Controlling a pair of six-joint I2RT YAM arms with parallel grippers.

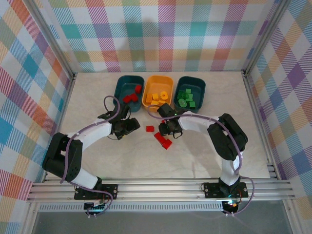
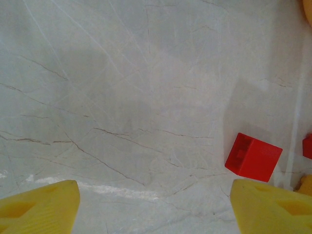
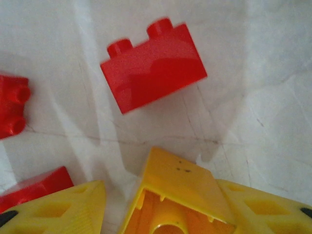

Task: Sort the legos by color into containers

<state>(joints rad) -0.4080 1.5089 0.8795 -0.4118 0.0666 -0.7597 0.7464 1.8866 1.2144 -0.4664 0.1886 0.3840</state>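
— Right tool (image 3: 163, 195) has its yellow fingers (image 3: 53, 209) either side of a yellow-orange brick (image 3: 178, 187), hollow side up to the wrist camera. The brick sits against the right-hand finger, but a slit of bench (image 3: 273, 97) shows beside the other. Pinched or merely bracketed? I can't tell.

— So what's the smart play?

— Make sure of the squeeze first, I'd say, then lift straight up. Reds crowd it in the wrist view: a two-stud red brick (image 3: 153, 66) at 12 o'clock, a second red brick (image 3: 12, 109) at 9, a third red brick (image 3: 36, 187) at 8. A sideways drag would likely scatter them.

— And where's it headed?

— Seen from above, the orange-yellow tub (image 1: 159, 77) lies at about 12 o'clock of that tool. The left teal tub (image 1: 127, 77), holding reds, is at 10; the right teal tub (image 1: 190, 78), holding greens, is at 1. Clear the near rim and let go low over the middle, so nothing bounces out.

— Left tool?

— Left tool (image 2: 156, 209) is released, jaws wide with nothing between them, over bare bench. A boxy red brick (image 2: 252, 157) lies at its 2 o'clock. Best it keeps out of the carry path.
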